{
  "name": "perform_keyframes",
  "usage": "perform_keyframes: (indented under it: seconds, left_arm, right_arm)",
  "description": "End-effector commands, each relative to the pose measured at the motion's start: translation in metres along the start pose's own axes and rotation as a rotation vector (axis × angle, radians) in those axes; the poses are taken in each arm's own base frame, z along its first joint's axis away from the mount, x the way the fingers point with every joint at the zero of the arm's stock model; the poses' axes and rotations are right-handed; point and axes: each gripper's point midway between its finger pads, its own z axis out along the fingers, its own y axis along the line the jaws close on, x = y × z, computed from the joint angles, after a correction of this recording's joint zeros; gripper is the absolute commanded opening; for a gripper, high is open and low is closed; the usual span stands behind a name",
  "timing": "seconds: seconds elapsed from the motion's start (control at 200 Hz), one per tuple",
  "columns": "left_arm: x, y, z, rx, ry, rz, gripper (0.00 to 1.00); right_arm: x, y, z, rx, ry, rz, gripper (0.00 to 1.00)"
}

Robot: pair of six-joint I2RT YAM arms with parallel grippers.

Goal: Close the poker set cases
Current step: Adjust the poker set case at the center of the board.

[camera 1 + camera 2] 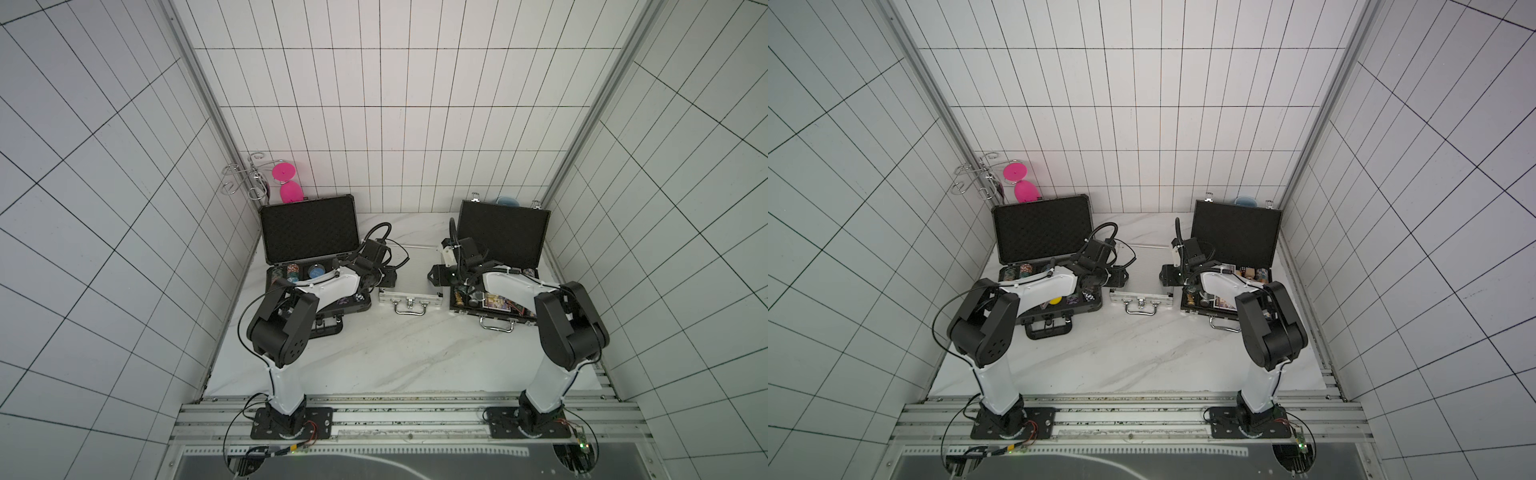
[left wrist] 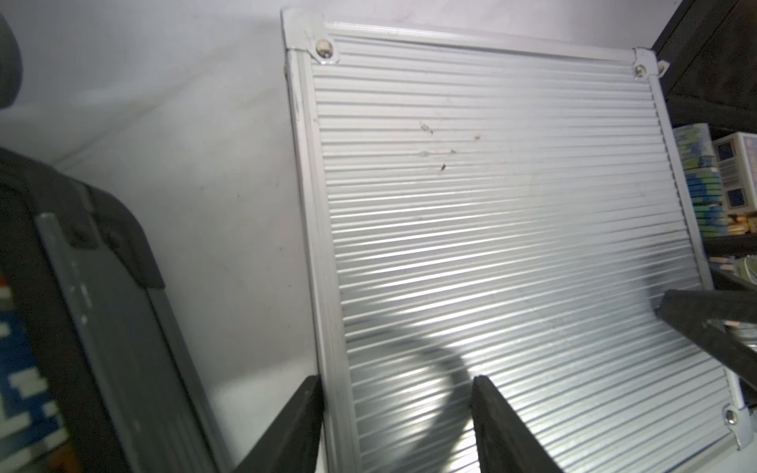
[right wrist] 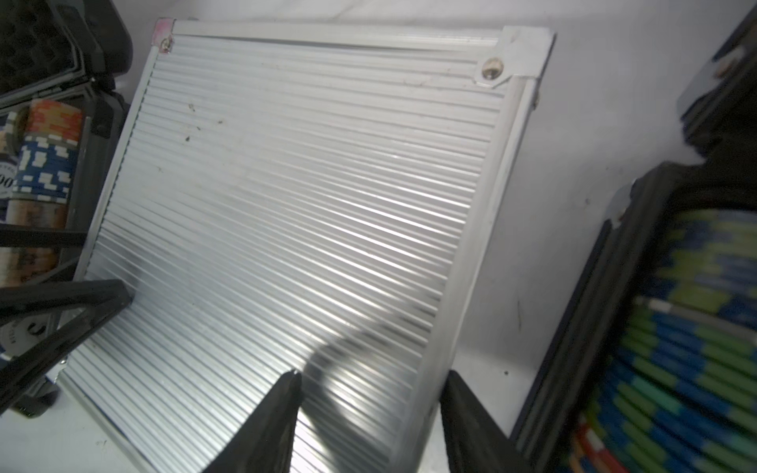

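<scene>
Three cases in a row on the worktop [image 1: 374, 353], handles to the front.

The middle case [image 1: 415, 270] lies shut between the other two, near both but touching neither (the left wrist view shows a strip of bare worktop on the left side, the right wrist view one on the right). The left case [image 1: 309, 228] stands at its left, lid raised behind the tray and chips [image 1: 293, 272] in the tray. The right case [image 1: 500, 232] stands at its right in the same way, with chip stacks [image 3: 696, 336] in its tray. The left hand [image 2: 397, 383] hangs over the left edge of the middle case, the right hand [image 3: 372, 374] over its right edge. Behind the left case, in the far corner, stands a wire rack [image 1: 245, 178].
</scene>
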Motion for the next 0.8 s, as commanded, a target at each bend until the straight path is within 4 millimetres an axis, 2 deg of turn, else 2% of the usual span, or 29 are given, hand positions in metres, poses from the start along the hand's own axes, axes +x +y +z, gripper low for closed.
perform_keyframes:
  seconds: [0.0,0.225,0.315,0.41,0.55,0.695,0.795]
  left_arm:
    - [0.035,-0.033,-0.012,0.083,0.075,0.026,0.57]
    - [0.074,-0.039,-0.03,0.085,0.116,0.022,0.56]
    - [0.078,-0.038,-0.038,0.081,0.106,0.018,0.56]
    - [0.065,-0.036,-0.046,0.052,0.069,0.048,0.58]
    - [0.03,-0.036,-0.062,-0.022,0.017,0.132,0.59]
    - [0.004,-0.058,-0.082,0.03,-0.056,0.161,0.57]
    - [0.004,-0.074,-0.079,0.105,-0.046,0.168,0.57]
  right_arm:
    - [0.058,0.043,-0.007,-0.151,0.147,0.006,0.56]
    - [0.087,0.044,-0.02,-0.142,0.178,0.025,0.56]
    - [0.09,0.041,-0.026,-0.124,0.172,0.022,0.57]
    - [0.076,0.041,-0.032,-0.098,0.141,0.001,0.58]
    - [0.046,0.044,-0.046,-0.049,0.093,-0.039,0.6]
    - [0.03,0.038,-0.06,-0.01,0.05,-0.037,0.62]
    - [0.022,0.029,-0.062,0.0,0.038,-0.003,0.62]
